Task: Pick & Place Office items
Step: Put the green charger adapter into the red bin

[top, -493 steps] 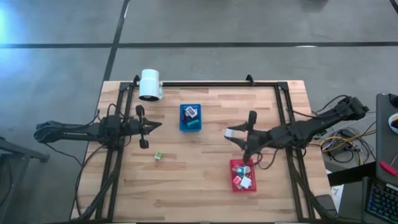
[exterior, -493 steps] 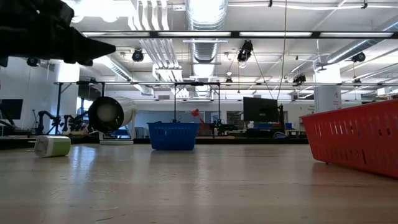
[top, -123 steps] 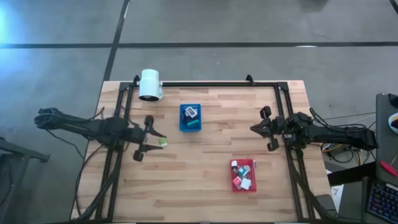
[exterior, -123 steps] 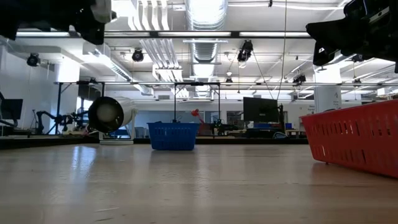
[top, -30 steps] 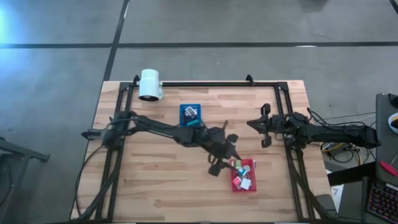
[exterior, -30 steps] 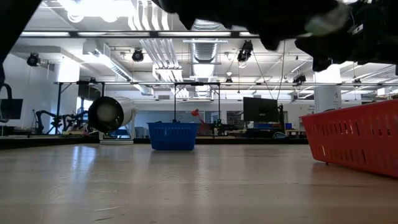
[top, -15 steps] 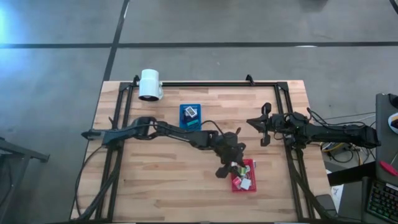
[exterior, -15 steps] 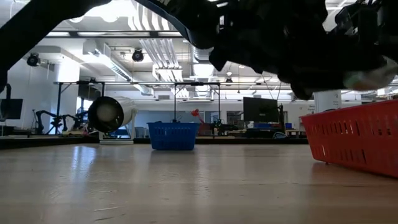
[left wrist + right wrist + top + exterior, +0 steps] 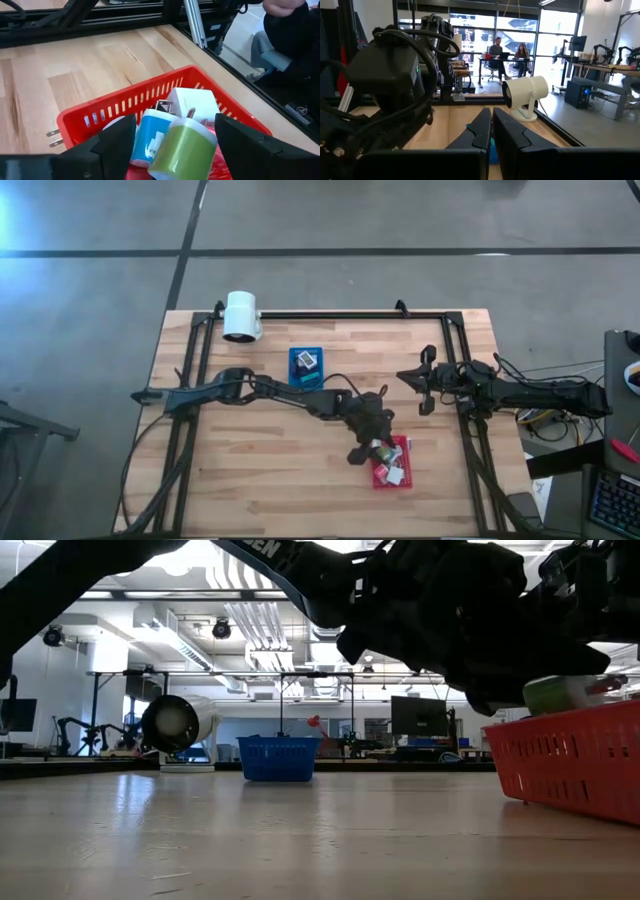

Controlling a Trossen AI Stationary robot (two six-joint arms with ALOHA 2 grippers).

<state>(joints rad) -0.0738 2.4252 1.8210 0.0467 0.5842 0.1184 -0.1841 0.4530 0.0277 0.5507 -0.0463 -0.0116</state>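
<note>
Presently, stock by size, all placed rel. to the red tray:

1. Wooden table (image 9: 280, 470) – carries everything below; black frame rails along its edges.
2. Left arm – reaches across the table from the far left side, ending over the red tray's far-left corner. Left gripper (image 9: 372, 450) hangs just above the tray rim; in the left wrist view its two dark fingers (image 9: 117, 140) stand spread apart, w/ a gap each side of the green block between them, so not clamped on it.
3. Right arm – lies off to the upper right of the red tray, well apart from it. Right gripper (image 9: 421, 385) has its fingers (image 9: 485, 127) pressed together, nothing between them.
4. White cylindrical lamp-like unit (image 9: 241, 316) – far corner of the table, well apart from the red tray, up and to the left.
5. Red tray (image 9: 405, 477) – slotted walls, rectangular; holds several office items.
6. Blue tray (image 9: 306, 381) – up-left of the red tray, separated by bare wood; a few small pieces inside.
7. Office items in the red tray: green block (image 9: 182, 147), rounded, tilted, resting at the top of the pile; blue block (image 9: 152, 135) touching it; white block (image 9: 192, 102) w/ metal prongs just behind both. In the low view the green block (image 9: 560, 693) shows just above the tray's rim.
</note>
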